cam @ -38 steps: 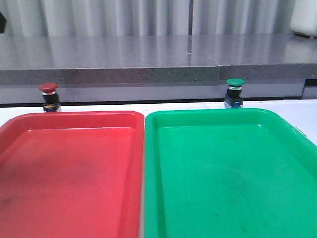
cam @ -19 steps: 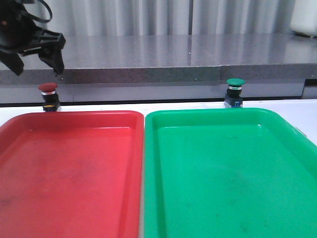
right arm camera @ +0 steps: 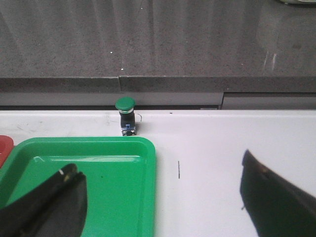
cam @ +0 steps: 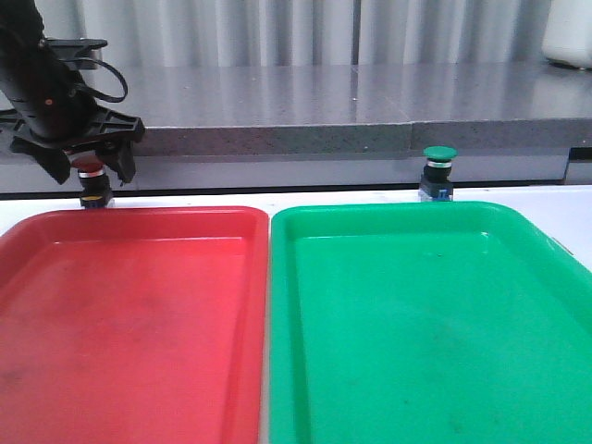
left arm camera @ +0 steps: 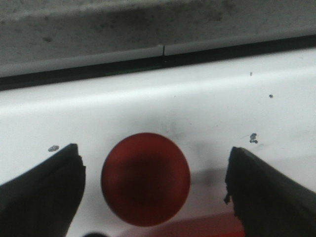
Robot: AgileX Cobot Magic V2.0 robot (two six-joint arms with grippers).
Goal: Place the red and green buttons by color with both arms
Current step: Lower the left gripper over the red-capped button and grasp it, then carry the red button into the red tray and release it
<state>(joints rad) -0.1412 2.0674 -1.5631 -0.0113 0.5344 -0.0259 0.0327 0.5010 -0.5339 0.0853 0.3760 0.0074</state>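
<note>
The red button (cam: 92, 181) stands upright on the white table behind the red tray (cam: 129, 314). My left gripper (cam: 85, 169) is open and straddles it from above, fingers on either side, not touching. In the left wrist view the dark red cap (left arm camera: 145, 178) sits between the open fingers (left arm camera: 44, 192). The green button (cam: 438, 173) stands upright behind the green tray (cam: 425, 324); it also shows in the right wrist view (right arm camera: 125, 114). My right gripper (right arm camera: 160, 197) is open and empty, well short of the green button, over the green tray's corner (right arm camera: 143, 153). It is out of the front view.
A grey stone ledge (cam: 324, 120) runs along the back just behind both buttons. The two trays sit side by side and fill the near table. White table (right arm camera: 222, 148) lies to the right of the green tray.
My left arm has come into the front view from the upper left and dropped down, its open fingers now around the red button. The buttons have not moved.
</note>
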